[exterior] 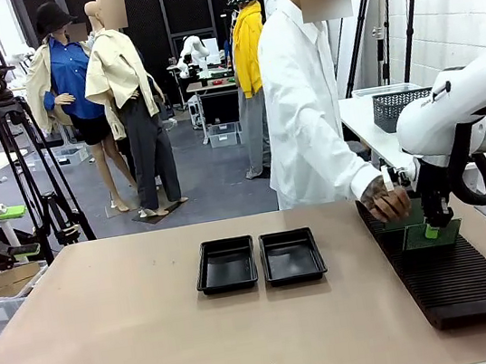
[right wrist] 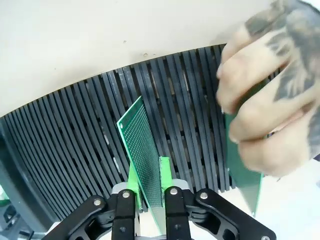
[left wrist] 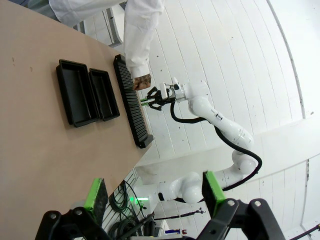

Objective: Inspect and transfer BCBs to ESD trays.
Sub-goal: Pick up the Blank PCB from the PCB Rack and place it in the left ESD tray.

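My right gripper (right wrist: pixel 148 176) is shut on the upper part of a green BCB (right wrist: pixel 140 145), which stands on edge over the black slotted rack (right wrist: pixel 70 145). In the front view this gripper (exterior: pixel 431 230) holds the board (exterior: pixel 434 238) at the rack's far end. Beside it, a person's hand (right wrist: pixel 270 100) grips a second BCB (right wrist: pixel 246 172) in the rack. Two black ESD trays (exterior: pixel 228 265) (exterior: pixel 293 257) lie side by side at mid-table, with nothing in them. My left gripper (left wrist: pixel 154 192) hangs open high above the table, with nothing between its pads.
The long ribbed rack (exterior: pixel 448 270) runs along the table's right side. The person in a white coat (exterior: pixel 305 108) stands at the far edge, leaning toward the rack. A mesh basket (exterior: pixel 397 109) sits on a side table behind. A tripod (exterior: pixel 25 160) stands at far left.
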`<move>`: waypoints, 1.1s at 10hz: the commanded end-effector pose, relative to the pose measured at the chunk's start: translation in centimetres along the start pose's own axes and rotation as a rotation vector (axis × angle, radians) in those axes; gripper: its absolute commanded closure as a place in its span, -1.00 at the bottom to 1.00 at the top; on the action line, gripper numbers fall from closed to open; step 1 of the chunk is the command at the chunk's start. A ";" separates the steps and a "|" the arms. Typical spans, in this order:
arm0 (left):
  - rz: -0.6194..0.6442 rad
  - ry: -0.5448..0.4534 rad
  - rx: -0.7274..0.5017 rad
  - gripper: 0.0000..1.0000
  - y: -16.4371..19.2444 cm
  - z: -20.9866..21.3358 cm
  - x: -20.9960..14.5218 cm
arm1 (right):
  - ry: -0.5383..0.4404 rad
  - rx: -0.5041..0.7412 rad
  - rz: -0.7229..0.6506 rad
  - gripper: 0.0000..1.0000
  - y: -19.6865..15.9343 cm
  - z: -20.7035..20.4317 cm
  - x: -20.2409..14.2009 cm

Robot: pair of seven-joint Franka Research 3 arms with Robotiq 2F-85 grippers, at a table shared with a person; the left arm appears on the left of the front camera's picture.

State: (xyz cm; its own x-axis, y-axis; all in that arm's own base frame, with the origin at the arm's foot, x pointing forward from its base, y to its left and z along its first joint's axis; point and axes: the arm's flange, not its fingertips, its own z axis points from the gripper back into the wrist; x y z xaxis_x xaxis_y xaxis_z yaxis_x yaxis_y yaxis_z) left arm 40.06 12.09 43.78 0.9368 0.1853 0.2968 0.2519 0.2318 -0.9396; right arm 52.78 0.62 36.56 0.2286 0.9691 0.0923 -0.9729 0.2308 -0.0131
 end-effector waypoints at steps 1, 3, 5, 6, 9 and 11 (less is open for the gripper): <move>-0.002 0.001 0.005 -1.00 0.0 0.2 0.0 | 0.035 -0.001 -0.006 0.57 -0.1 0.2 0.0; -0.002 0.001 0.005 -1.00 0.0 0.2 0.0 | 0.041 0.003 -0.007 0.57 -0.1 0.2 0.0; -0.002 0.001 0.005 -1.00 0.0 0.2 0.0 | 0.000 0.000 0.000 0.57 0.0 0.0 0.0; -0.002 0.001 0.005 -1.00 0.0 0.2 0.0 | 0.000 0.000 0.000 0.57 0.0 0.0 0.0; -0.002 0.001 0.005 -1.00 0.0 0.2 0.0 | 0.000 0.000 0.000 0.57 0.0 0.0 0.0; -0.002 0.001 0.005 -1.00 0.0 0.2 0.0 | 0.000 0.000 0.000 0.57 0.0 0.0 0.0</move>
State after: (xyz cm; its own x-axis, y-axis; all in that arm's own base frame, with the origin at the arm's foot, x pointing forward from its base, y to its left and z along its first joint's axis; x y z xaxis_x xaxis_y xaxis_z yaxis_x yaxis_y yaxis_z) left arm 40.06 12.09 43.78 0.9368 0.1853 0.2968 0.2519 0.2318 -0.9396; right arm 52.76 0.60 36.54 0.2272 0.9697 0.0901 -0.9733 0.2291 -0.0112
